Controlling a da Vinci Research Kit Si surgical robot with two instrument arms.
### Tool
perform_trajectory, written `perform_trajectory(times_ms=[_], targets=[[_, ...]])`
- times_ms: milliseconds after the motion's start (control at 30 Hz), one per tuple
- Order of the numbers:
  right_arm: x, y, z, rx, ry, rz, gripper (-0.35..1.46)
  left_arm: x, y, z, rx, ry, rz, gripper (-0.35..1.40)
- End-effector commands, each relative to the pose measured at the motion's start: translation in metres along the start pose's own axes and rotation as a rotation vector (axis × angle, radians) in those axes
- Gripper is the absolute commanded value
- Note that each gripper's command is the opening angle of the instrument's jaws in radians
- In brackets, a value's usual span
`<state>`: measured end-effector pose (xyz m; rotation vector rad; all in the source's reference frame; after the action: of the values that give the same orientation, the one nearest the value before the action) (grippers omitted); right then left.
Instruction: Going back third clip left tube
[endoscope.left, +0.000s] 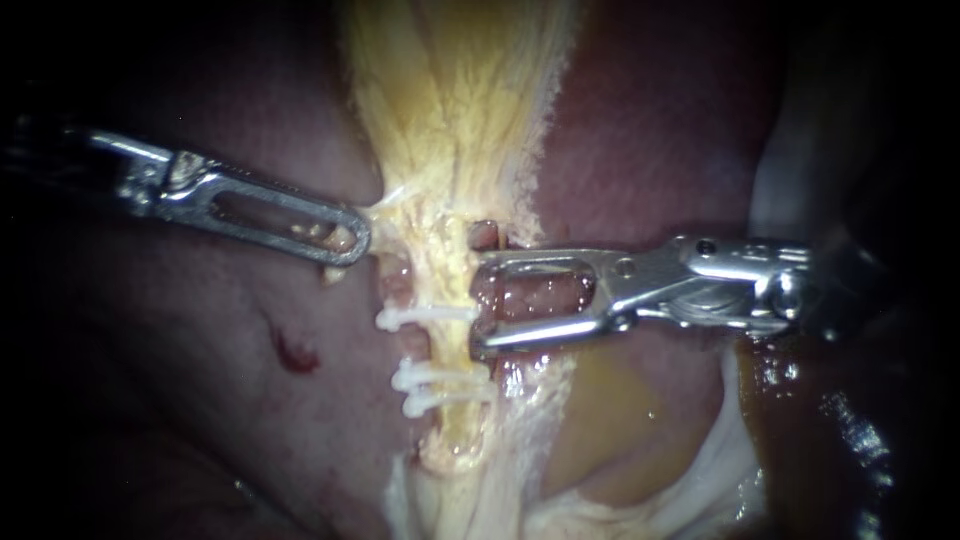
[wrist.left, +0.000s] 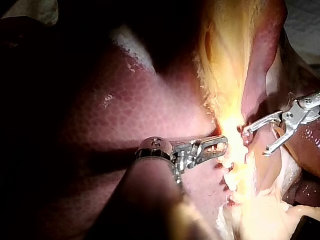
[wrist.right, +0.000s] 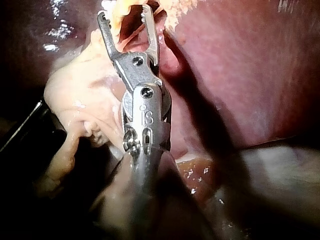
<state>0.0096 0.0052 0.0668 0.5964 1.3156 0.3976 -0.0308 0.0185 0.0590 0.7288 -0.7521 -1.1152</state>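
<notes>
Just beside the tube (endoscope.left: 452, 290), on its right side, the jaws of the right instrument (endoscope.left: 480, 302) stand wide apart. They hold nothing: no clip sits between them, only reddish tissue shows behind the gap. The right wrist view confirms this, since the two jaws of this instrument (wrist.right: 125, 12) spread like a fork ahead of the shaft, with their tips at the edge of the yellow tissue (wrist.right: 125, 5).

Next to the lower part of this gap, the top clip (endoscope.left: 425, 317) lies across the tube. Below it come the middle clip (endoscope.left: 440, 375) and the lowest clip (endoscope.left: 445, 400), close to each other. So three clips are on the tube, and I judge that the clipping itself is done. What is left is the way back: the jaw tips are very near to the tube, so the retreat looks hardly begun.

Farther to the left, the jaws of the left instrument (endoscope.left: 345, 238) lie together on the border of the yellow tissue (endoscope.left: 450, 120) and hold it toward the left, over the liver (endoscope.left: 200, 380).
</notes>
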Motion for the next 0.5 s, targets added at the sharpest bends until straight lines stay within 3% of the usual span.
perform_trajectory(times_ms=[33,233,500], targets=[[0.0002,-0.0001,-0.0006,-0.003,-0.006,-0.009,0.5,0.0,0.0,0.0,0.001,0.0,0.0,-0.35],[0.0018,-0.0013,-0.0045,-0.007,-0.028,-0.052,0.5,0.0,0.0,0.0,0.001,0.0,0.0,-0.35],[0.0034,-0.0028,-0.007,-0.004,-0.037,-0.083,0.5,0.0,0.0,0.0,0.001,0.0,0.0,-0.35]])
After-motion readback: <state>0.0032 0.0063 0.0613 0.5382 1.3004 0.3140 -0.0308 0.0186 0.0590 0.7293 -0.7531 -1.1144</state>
